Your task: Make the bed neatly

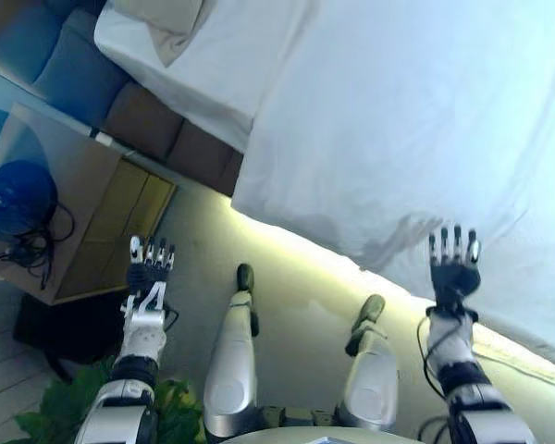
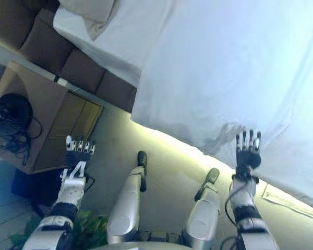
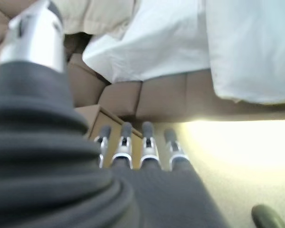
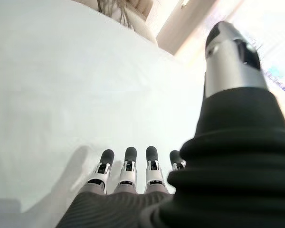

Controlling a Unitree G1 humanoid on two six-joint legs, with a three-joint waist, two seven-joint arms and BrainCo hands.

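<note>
A white duvet (image 1: 416, 120) covers the bed and hangs over its near side above the lit floor. A white sheet (image 1: 203, 65) and a beige pillow (image 1: 166, 23) show at the bed's head, against the brown padded bed frame (image 1: 157, 125). My right hand (image 1: 454, 261) is open, fingers straight, held up just before the duvet's hanging edge; the right wrist view shows the fingers (image 4: 127, 166) near the white cloth, holding nothing. My left hand (image 1: 149, 264) is open too, raised beside the wooden nightstand, apart from the bed.
A wooden nightstand (image 1: 83, 213) stands left of the bed with a dark round object and tangled cables (image 1: 18, 208) on top. A green plant (image 1: 65, 407) sits at the lower left. A strip of light runs along the floor under the bed's edge.
</note>
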